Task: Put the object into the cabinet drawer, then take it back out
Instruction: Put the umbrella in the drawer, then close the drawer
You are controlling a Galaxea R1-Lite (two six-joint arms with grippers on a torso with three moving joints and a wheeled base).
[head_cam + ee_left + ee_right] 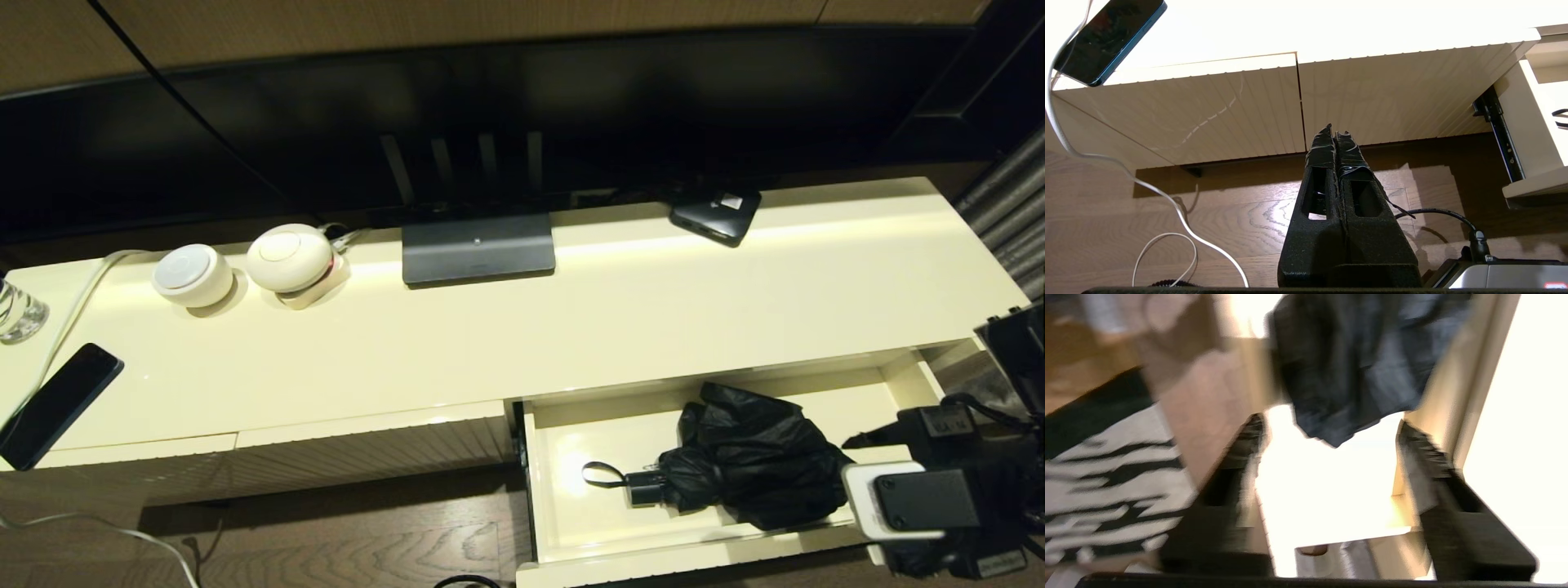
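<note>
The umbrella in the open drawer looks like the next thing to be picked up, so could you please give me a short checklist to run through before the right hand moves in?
1. Drawer pulled out far enough to reach inside: ok.
2. Umbrella lies fully inside the drawer, handle toward the robot's left: ok.
3. Right hand open, with nothing between its fingers: ok.
4. Right hand lined up with the umbrella: it sits at the drawer's right end, apart from the fabric; exact alignment cannot tell.
5. Wrist strap lies loose on the drawer floor, apart from the hand: ok.
6. Left hand shut and parked low before the closed ribbed fronts, away from the drawer: ok.
</note>
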